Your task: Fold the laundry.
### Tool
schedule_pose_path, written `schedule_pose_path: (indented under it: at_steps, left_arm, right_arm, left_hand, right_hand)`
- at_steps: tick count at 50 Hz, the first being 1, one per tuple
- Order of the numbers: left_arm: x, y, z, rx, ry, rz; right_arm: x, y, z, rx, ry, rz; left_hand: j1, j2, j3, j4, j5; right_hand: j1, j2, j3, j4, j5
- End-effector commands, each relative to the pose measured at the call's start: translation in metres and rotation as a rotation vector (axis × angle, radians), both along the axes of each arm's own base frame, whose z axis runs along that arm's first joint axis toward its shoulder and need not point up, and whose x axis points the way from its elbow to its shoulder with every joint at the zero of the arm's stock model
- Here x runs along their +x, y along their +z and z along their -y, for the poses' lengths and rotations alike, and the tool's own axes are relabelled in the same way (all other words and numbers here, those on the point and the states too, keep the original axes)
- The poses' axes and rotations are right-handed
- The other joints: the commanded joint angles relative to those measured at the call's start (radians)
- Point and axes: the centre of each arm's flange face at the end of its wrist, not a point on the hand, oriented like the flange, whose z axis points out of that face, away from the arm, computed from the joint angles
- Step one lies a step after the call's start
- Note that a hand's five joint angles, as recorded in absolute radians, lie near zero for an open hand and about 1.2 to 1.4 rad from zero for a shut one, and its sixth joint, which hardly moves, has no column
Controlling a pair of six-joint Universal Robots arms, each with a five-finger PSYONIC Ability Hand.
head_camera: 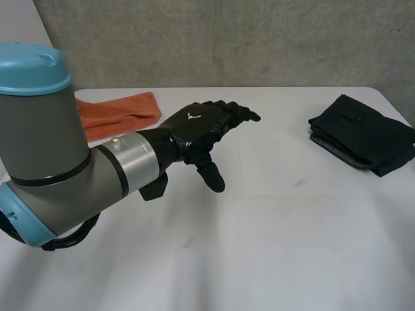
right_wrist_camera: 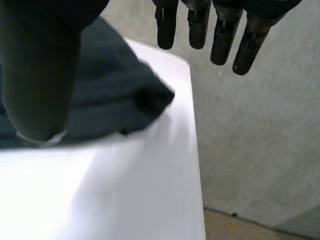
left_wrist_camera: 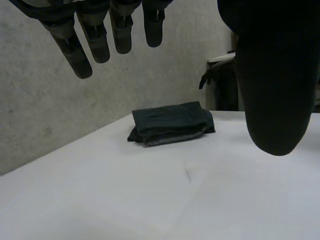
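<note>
Where the dark folded garment (head_camera: 363,135) lies at the right side of the white table (head_camera: 272,246), it is well apart from the left hand (head_camera: 198,126), which hangs above the table's middle. In the left wrist view the garment sits beyond the fingertips (left_wrist_camera: 80,65), with bare table between. The left hand's fingers are straight and slightly spread, the thumb angled downward, grasping nothing. The left arm (head_camera: 58,162) reaches forward and inward from the near left.

In the right wrist view the right hand (right_wrist_camera: 40,75) hovers over the garment near the table's far edge. Its thumb is above the cloth, and its fingers (right_wrist_camera: 222,40) are straight, apart and extended past the garment's corner. Whether the thumb touches the cloth cannot be told.

An orange cloth (head_camera: 117,113) lies flat at the far left, behind the left hand.
</note>
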Motion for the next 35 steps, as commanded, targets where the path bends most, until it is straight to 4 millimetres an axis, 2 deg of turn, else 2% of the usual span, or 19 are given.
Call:
schedule_pose_path:
  at_steps: [1,4,6,7,10,11,13,14,15,18,19,23,24,26,28,31,32,35]
  left_arm:
    - [0.008,0.027,0.004,-0.103,0.066,-0.054]
    - [0.013,0.029,0.010,-0.127,0.118,-0.062]
    - [0.023,0.034,0.018,-0.158,0.185,-0.068]
    - [0.026,0.035,0.021,-0.169,0.209,-0.069]
    - [0.039,0.038,0.033,-0.202,0.293,-0.076]
    - [0.042,0.038,0.037,-0.208,0.313,-0.077]
    - [0.053,0.037,0.050,-0.227,0.374,-0.085]
    - [0.057,0.037,0.056,-0.235,0.396,-0.086]
    - [0.061,0.036,0.061,-0.240,0.414,-0.087]
    - [0.078,0.031,0.081,-0.252,0.475,-0.081]
    - [0.082,0.031,0.086,-0.255,0.490,-0.081]
    - [0.106,0.006,0.124,-0.239,0.572,-0.021]
    - [0.116,-0.008,0.143,-0.240,0.601,0.021]
    - [0.128,-0.019,0.161,-0.251,0.630,0.069]
    - [0.145,-0.039,0.185,-0.269,0.664,0.155]
    - [0.161,-0.059,0.208,-0.291,0.688,0.239]
    - [0.169,-0.074,0.221,-0.303,0.694,0.292]
    - [0.181,-0.095,0.245,-0.339,0.706,0.358]
  right_arm:
    - [0.070,0.074,-0.035,-0.223,0.142,-0.045]
    - [0.113,0.090,-0.057,-0.329,0.220,-0.063]
    - [0.127,0.096,-0.068,-0.367,0.239,-0.068]
    - [0.143,0.103,-0.083,-0.405,0.262,-0.072]
    - [0.170,0.115,-0.111,-0.460,0.303,-0.073]
    - [0.188,0.118,-0.129,-0.489,0.333,-0.068]
    - [0.206,0.116,-0.146,-0.504,0.370,-0.060]
    - [0.214,0.112,-0.153,-0.503,0.390,-0.057]
    - [0.232,0.102,-0.169,-0.495,0.436,-0.047]
    - [0.256,0.091,-0.194,-0.482,0.515,-0.034]
    - [0.269,0.086,-0.211,-0.476,0.565,-0.025]
    - [0.283,0.072,-0.239,-0.429,0.635,-0.013]
    - [0.283,0.069,-0.242,-0.421,0.641,-0.014]
    - [0.285,0.060,-0.249,-0.392,0.655,-0.014]
    - [0.284,0.056,-0.252,-0.376,0.661,-0.016]
    - [0.284,0.047,-0.256,-0.344,0.669,-0.020]
    - [0.283,0.045,-0.256,-0.340,0.671,-0.021]
    - [0.282,0.039,-0.259,-0.326,0.677,-0.035]
  left_hand:
    - [0.001,-0.021,-0.007,-0.020,-0.035]
    - [0.001,-0.021,-0.007,-0.020,-0.035]
    - [-0.005,-0.027,-0.013,-0.026,-0.041]
    - [-0.005,-0.027,-0.013,-0.026,-0.041]
    - [-0.009,-0.031,-0.017,-0.030,-0.045]
    - [-0.009,-0.031,-0.017,-0.030,-0.045]
    - [-0.009,-0.031,-0.017,-0.030,-0.045]
    - [-0.009,-0.031,-0.017,-0.030,-0.045]
    - [-0.009,-0.031,-0.017,-0.030,-0.045]
    - [-0.009,-0.031,-0.017,-0.030,-0.045]
    - [-0.009,-0.031,-0.017,-0.030,-0.045]
    - [-0.009,-0.031,-0.017,-0.030,-0.045]
    - [-0.009,-0.031,-0.017,-0.030,-0.045]
    - [-0.009,-0.031,-0.017,-0.030,-0.045]
    - [-0.009,-0.031,-0.017,-0.030,-0.045]
    - [-0.009,-0.031,-0.017,-0.030,-0.045]
    - [-0.009,-0.031,-0.017,-0.030,-0.045]
    - [-0.009,-0.031,-0.017,-0.030,-0.045]
  right_hand:
    - [-0.029,-0.057,-0.054,-0.067,-0.081]
    - [-0.029,-0.057,-0.054,-0.067,-0.081]
    - [-0.029,-0.057,-0.054,-0.067,-0.081]
    - [-0.029,-0.057,-0.054,-0.067,-0.081]
    - [-0.029,-0.057,-0.054,-0.067,-0.081]
    - [-0.029,-0.057,-0.054,-0.067,-0.081]
    - [-0.029,-0.057,-0.054,-0.067,-0.081]
    - [-0.029,-0.057,-0.054,-0.067,-0.081]
    - [-0.029,-0.057,-0.054,-0.067,-0.081]
    - [-0.029,-0.057,-0.054,-0.067,-0.081]
    - [-0.029,-0.057,-0.054,-0.067,-0.081]
    - [-0.029,-0.057,-0.054,-0.067,-0.081]
    - [-0.029,-0.057,-0.054,-0.067,-0.081]
    - [-0.029,-0.057,-0.054,-0.067,-0.081]
    - [-0.029,-0.057,-0.054,-0.067,-0.081]
    - [-0.029,-0.057,-0.054,-0.067,-0.081]
    - [-0.029,-0.057,-0.054,-0.067,-0.081]
    - [-0.029,-0.057,-0.054,-0.067,-0.081]
